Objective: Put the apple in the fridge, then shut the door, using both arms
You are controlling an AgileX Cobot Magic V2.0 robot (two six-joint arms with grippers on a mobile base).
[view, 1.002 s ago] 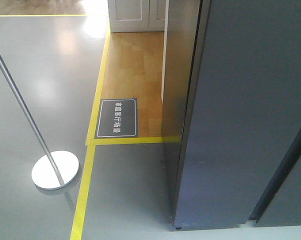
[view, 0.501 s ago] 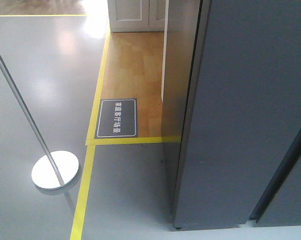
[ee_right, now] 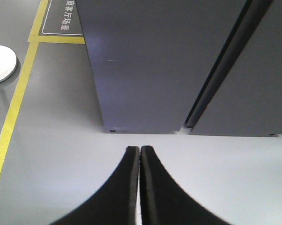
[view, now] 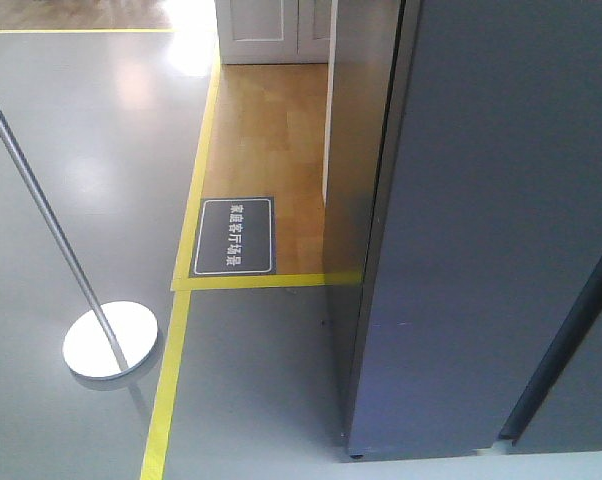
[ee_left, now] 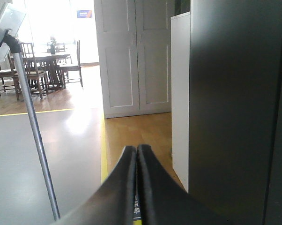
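Standing back from the appliance, both arms look idle: the left gripper [ee_left: 136, 154] has its two black fingers pressed together with nothing between them, and the right gripper [ee_right: 140, 154] is pinched closed the same way, also empty. The apple is nowhere in any of the three views, so I cannot say which way it lies from either arm. What does show is the fridge [view: 481, 250], a tall dark grey block rising straight ahead, its long axis upright. In the right wrist view it sits directly in front of the fingertips across a strip of bare grey floor [ee_right: 56, 122], with a dark seam [ee_right: 225, 61] running down its face. In the left wrist view only its grey flank fills the right side, with white cupboard doors [ee_left: 134, 56] beyond. My guess is the right arm faces the front more squarely, so it seems the nearer one. Whether the door is open cannot be told from here.
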